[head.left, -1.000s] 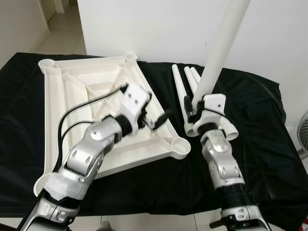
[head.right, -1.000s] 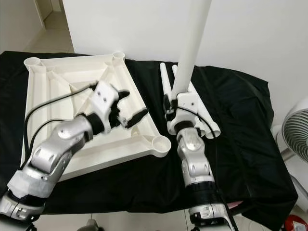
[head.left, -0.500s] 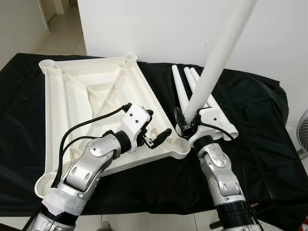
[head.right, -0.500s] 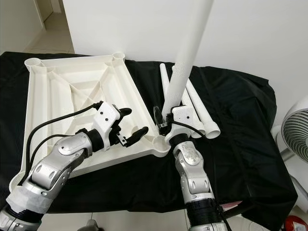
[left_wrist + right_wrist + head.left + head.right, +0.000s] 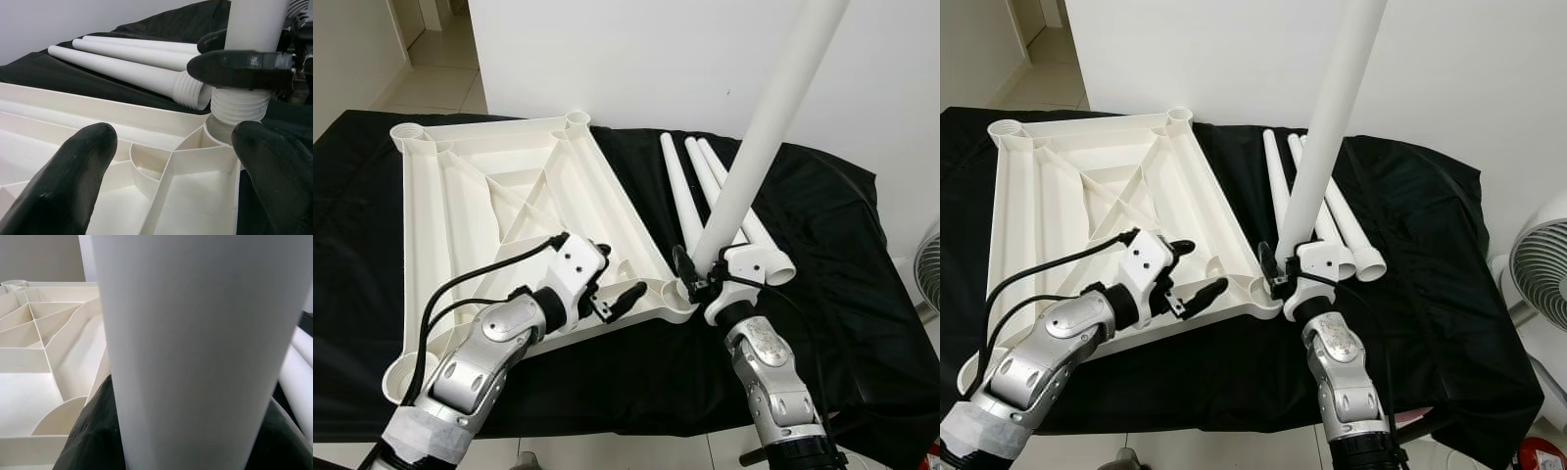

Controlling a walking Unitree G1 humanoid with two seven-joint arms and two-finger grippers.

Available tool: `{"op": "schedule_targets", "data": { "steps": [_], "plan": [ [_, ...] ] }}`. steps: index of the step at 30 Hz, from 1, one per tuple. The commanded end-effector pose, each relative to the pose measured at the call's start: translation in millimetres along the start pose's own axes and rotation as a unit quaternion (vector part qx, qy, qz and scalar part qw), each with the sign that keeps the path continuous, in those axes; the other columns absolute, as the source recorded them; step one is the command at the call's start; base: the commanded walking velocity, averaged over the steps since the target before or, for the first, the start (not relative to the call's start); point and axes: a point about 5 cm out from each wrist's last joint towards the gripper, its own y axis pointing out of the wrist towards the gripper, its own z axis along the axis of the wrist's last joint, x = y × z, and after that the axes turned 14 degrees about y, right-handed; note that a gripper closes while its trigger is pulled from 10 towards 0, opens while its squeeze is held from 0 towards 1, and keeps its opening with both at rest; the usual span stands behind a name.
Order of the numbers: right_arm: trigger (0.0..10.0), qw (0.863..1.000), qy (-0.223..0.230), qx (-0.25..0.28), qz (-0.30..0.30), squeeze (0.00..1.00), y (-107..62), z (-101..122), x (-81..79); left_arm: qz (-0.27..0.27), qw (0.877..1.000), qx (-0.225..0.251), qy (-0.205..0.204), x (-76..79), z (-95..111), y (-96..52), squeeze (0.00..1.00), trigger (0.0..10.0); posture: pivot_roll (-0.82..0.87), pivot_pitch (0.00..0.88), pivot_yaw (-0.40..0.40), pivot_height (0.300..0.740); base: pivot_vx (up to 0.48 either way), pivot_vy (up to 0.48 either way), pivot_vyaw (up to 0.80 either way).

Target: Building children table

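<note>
Your right gripper clamps the long white plastic leg tube, its threaded end at the corner socket of the upturned white ribbed plastic tabletop. Your left gripper hovers wide open beside it. Everything rests on a black-draped desk against a white wall.

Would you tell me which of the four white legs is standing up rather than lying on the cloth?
The leg gripped by the right hand, its threaded end at the tabletop's near corner socket. The other three legs lie side by side on the black cloth.
</note>
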Motion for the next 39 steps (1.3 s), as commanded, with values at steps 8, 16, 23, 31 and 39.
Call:
{"op": "schedule_targets", "data": {
  "steps": [8,16,23,31,39],
  "plan": [
    [10.0,1.000,-0.010,-0.012,0.025,0.00,11.1,-7,-3.3,-0.072,0.997,0.021,-0.003,12.2,6,-5.8,0.00,10.0,0.06,0.020,-0.063,0.740,0.000,0.000,0.00],
    [10.0,0.998,-0.017,-0.034,0.043,0.00,11.8,-15,-3.9,-0.083,0.996,0.019,-0.004,13.6,8,-10.4,0.00,10.0,0.07,0.030,-0.068,0.740,0.000,0.000,0.00],
    [10.0,0.996,-0.038,-0.048,0.071,0.00,0.7,-20,-5.5,-0.078,0.997,0.015,0.003,11.8,9,-12.8,0.00,10.0,0.07,0.037,-0.068,0.740,0.000,0.000,0.00],
    [10.0,0.993,-0.071,-0.054,0.076,0.00,-4.6,-23,3.2,-0.084,0.996,0.017,0.002,9.1,10,-13.2,0.00,10.0,0.06,0.041,-0.064,0.740,0.000,0.000,0.00],
    [10.0,0.992,-0.067,-0.051,0.093,0.00,-7.5,-25,4.9,-0.084,0.996,0.020,0.004,7.5,12,-12.7,0.00,10.0,0.06,0.042,-0.060,0.740,0.000,0.000,0.00]
  ]
}}
